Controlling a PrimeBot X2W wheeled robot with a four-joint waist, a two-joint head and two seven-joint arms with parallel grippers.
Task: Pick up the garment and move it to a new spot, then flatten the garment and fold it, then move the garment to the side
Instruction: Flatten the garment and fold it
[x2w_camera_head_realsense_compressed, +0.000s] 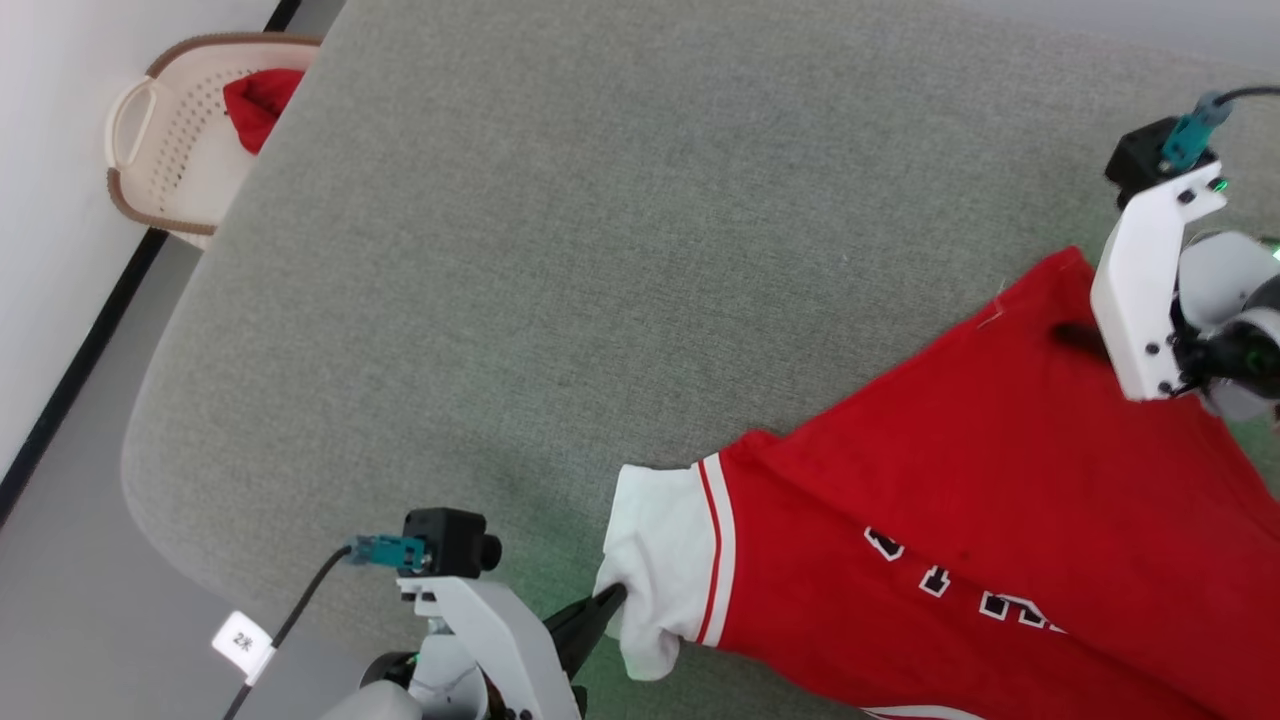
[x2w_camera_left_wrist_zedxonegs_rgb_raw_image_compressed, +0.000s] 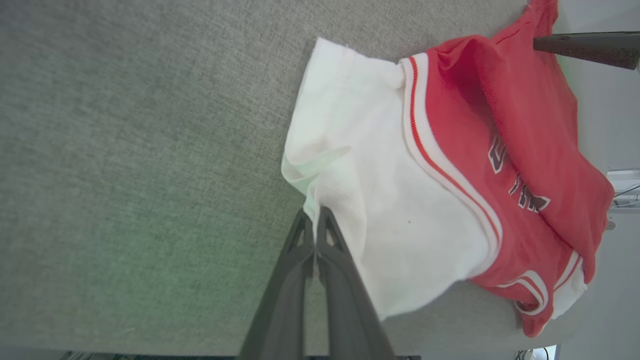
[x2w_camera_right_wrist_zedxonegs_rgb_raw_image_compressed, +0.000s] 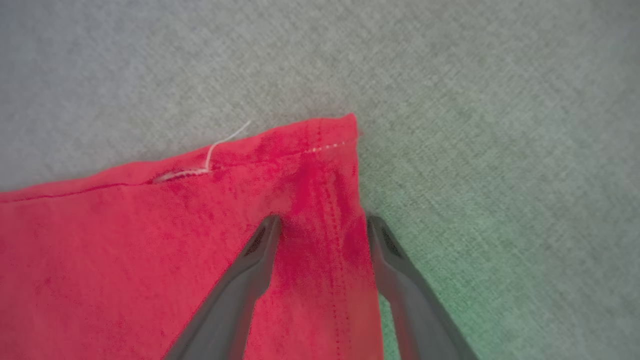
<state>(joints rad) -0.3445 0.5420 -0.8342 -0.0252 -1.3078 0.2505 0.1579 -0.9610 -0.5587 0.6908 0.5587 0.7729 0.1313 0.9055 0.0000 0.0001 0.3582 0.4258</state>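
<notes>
Head view adds basket (x2w_camera_head_realsense_compressed: 165, 150); wrist views: left jaws clamp garment (x2w_camera_left_wrist_zedxonegs_rgb_raw_image_compressed: 530, 130) sleeve (x2w_camera_left_wrist_zedxonegs_rgb_raw_image_compressed: 390, 200), right jaws apart.

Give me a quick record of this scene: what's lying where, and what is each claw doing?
surface: grey padded top
shirt: red with black lettering, lying on the top at the near right
sleeve: white with red-striped trim, nearest the left gripper
left gripper: shut on the sleeve's edge
right gripper: open, fingers astride the shirt's red hem corner
basket: beige, perforated, far left beyond the top
cloth: red, bunched in the basket
</notes>
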